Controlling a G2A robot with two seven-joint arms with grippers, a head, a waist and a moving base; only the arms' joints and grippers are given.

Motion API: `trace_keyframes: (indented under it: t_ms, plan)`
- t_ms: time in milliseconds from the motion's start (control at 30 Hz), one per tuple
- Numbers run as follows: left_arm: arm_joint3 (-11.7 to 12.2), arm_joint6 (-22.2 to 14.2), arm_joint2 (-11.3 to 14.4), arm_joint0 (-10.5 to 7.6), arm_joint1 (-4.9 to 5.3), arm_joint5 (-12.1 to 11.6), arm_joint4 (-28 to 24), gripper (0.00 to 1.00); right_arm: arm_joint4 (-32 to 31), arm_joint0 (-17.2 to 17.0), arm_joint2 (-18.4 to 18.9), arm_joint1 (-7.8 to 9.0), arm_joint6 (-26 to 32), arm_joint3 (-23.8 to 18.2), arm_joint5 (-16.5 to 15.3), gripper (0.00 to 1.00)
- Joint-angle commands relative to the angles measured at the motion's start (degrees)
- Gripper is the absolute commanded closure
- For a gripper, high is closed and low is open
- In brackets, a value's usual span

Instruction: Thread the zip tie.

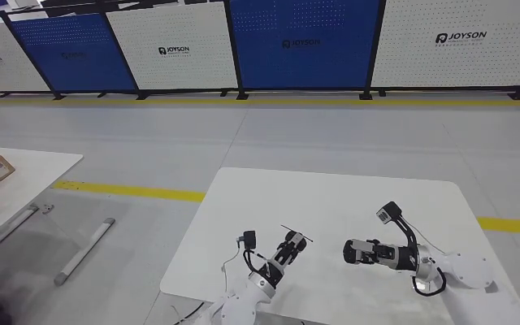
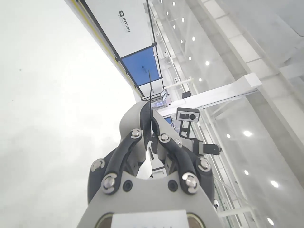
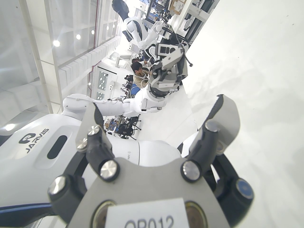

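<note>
The white table (image 1: 366, 195) is lying under both arms. Over its near half, the right gripper (image 3: 158, 105) is hanging with its jaws spread wide and nothing between them, facing the left gripper (image 2: 149, 111) nearby. The left gripper is pinching the thin black zip tie (image 2: 150, 86) tight between its fingers, with the strap sticking out past the fingertips above the table.
</note>
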Motion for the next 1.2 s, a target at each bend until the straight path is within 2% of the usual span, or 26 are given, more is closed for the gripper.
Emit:
trace_keyframes:
  t_ms: [0,200,300,400,500,600,667,733,1067,1167]
  plan:
    - [0.12,0.01,0.07,0.03,-0.02,-0.18,-0.04,1.0,0.0,0.0,0.0,0.0,0.0,0.0,0.0,0.0]
    - [0.12,0.01,0.07,0.03,-0.02,-0.18,-0.04,1.0,0.0,0.0,0.0,0.0,0.0,0.0,0.0,0.0]
    - [0.12,0.01,0.07,0.03,-0.02,-0.18,-0.04,1.0,-2.69,-0.62,0.73,0.33,-1.33,-2.41,0.0,0.0]
    - [0.12,0.01,0.07,0.03,-0.02,-0.18,-0.04,1.0,-5.64,-1.34,4.34,1.51,0.98,-3.95,0.26,0.0]
    - [0.12,0.01,0.07,0.03,-0.02,-0.18,-0.04,1.0,-7.58,-1.82,8.36,2.87,6.05,-5.38,0.69,0.0]
    - [0.12,0.01,0.07,0.03,-0.02,-0.18,-0.04,1.0,-12.3,-1.92,10.48,4.5,6.94,-7.44,1.04,0.0]
    - [0.12,0.01,0.07,0.03,-0.02,-0.18,-0.04,1.0,-15.94,-1.75,8.45,6.18,6.94,-9.25,3.57,0.0]
    - [0.12,0.01,0.07,0.03,-0.02,-0.18,-0.04,1.0,-16.21,-0.74,8.5,7.21,6.94,-8.95,5.49,0.0]
    - [0.12,0.01,0.07,0.03,-0.02,-0.18,-0.04,1.0,-16.21,-0.74,8.5,7.21,6.94,-8.95,5.49,0.0]
    - [0.12,0.01,0.07,0.03,-0.02,-0.18,-0.04,1.0,-12.61,-1.25,9.69,7.72,6.94,-7.92,5.13,0.0]
